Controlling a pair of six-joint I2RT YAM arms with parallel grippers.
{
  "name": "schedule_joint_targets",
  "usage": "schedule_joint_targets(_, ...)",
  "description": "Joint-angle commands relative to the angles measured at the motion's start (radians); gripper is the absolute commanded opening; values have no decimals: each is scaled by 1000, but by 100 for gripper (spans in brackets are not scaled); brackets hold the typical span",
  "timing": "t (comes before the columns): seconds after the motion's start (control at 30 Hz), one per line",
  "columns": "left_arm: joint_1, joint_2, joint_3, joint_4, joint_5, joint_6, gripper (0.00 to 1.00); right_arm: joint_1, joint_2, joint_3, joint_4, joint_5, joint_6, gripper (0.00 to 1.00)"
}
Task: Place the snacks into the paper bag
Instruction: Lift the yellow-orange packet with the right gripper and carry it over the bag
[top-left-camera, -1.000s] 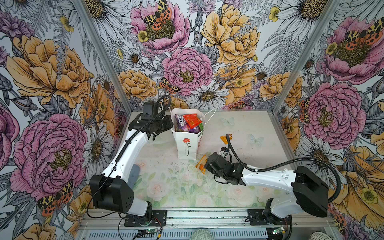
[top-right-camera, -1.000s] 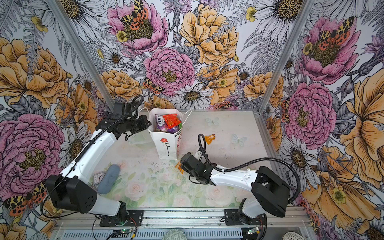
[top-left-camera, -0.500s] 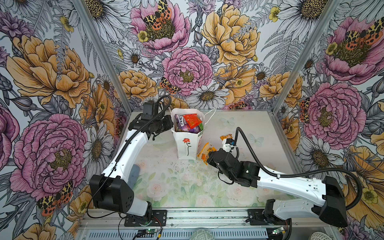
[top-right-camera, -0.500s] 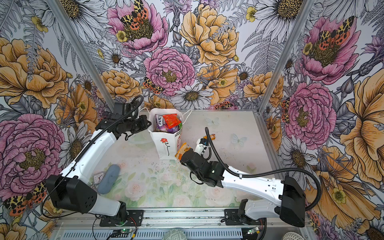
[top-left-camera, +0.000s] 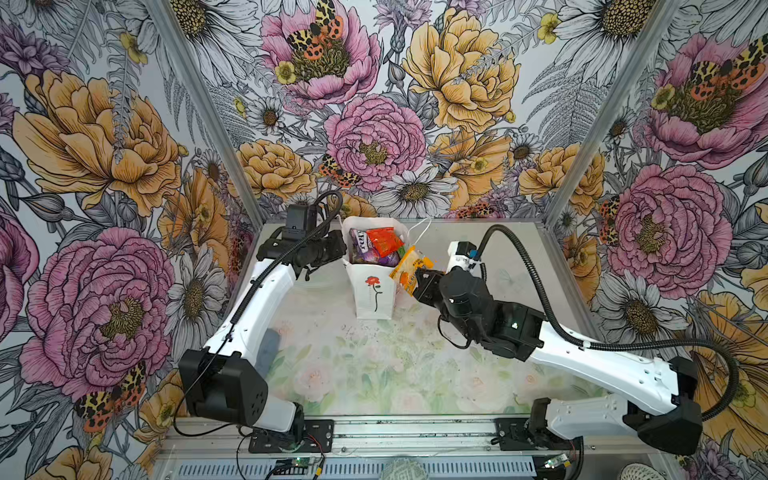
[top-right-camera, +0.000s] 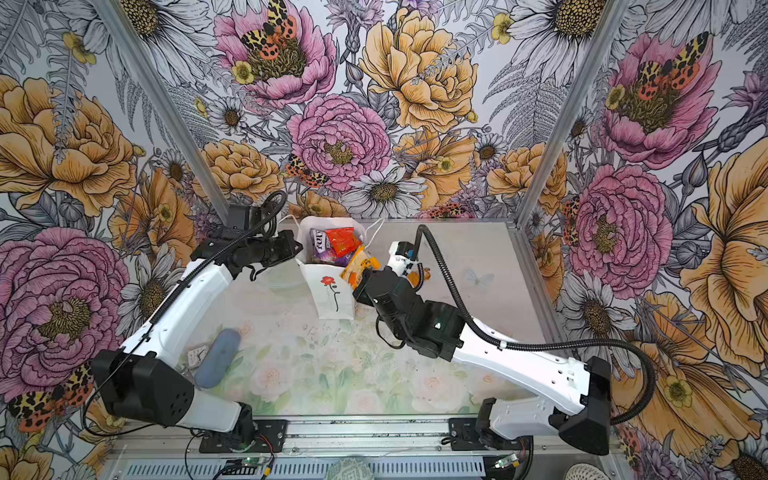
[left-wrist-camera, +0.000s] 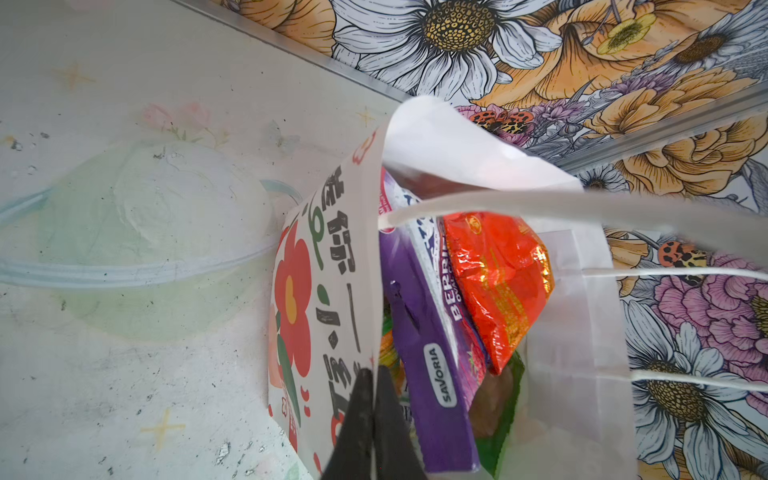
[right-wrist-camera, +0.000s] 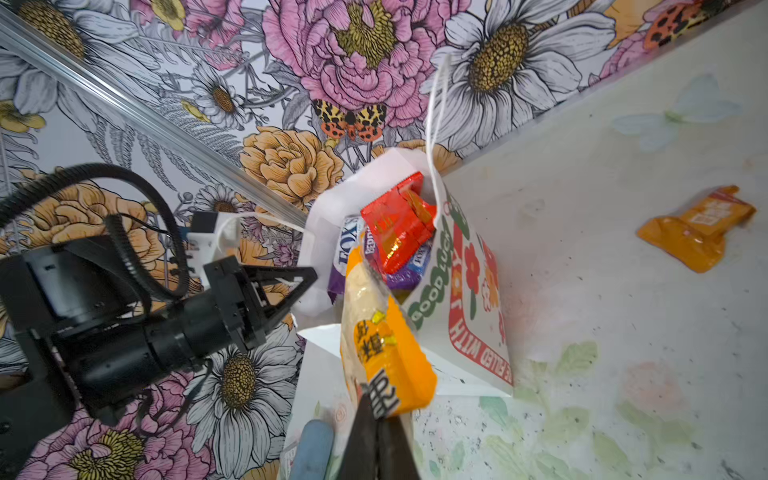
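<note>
**Orange-yellow packet held at the mouth of the paper bag**

The paper bag (top-left-camera: 369, 297) is seen standing upright towards the back of the bench (top-left-camera: 374, 374), with its rose print turned to the front. The bag's rim on the left side is gripped by the left fingers (left-wrist-camera: 361, 419), which are pressed together on the paper edge. Inside the open bag a red packet (top-left-camera: 384, 241) is seen on top, with a purple packet (left-wrist-camera: 428, 365) beside it. A green edge can be made out beneath them in the left wrist view.

The right fingers (right-wrist-camera: 363, 428) are clamped on the lower end of an orange-yellow packet (right-wrist-camera: 386, 332). This packet is held clear of the bench at the bag's right side. It is tilted so that its upper end is brought to the rim, partly over the mouth. Whether it touches the paper cannot be told.

A small orange packet (right-wrist-camera: 698, 228) is seen lying flat on the bench, well apart from the bag, on its right. A grey-blue oblong object (top-right-camera: 218, 357) is seen on the bench near the lower part of the left arm.
</note>
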Motion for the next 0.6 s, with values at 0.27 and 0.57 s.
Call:
schedule_joint_targets(0.27, 7, -41, 1, 37, 7, 18, 3, -123, 133, 211, -3, -156, -158, 0)
schedule_joint_targets(0.57, 10, -49, 2, 37, 14, 18, 4, -208, 264, 361, -41, -277, -230, 0)
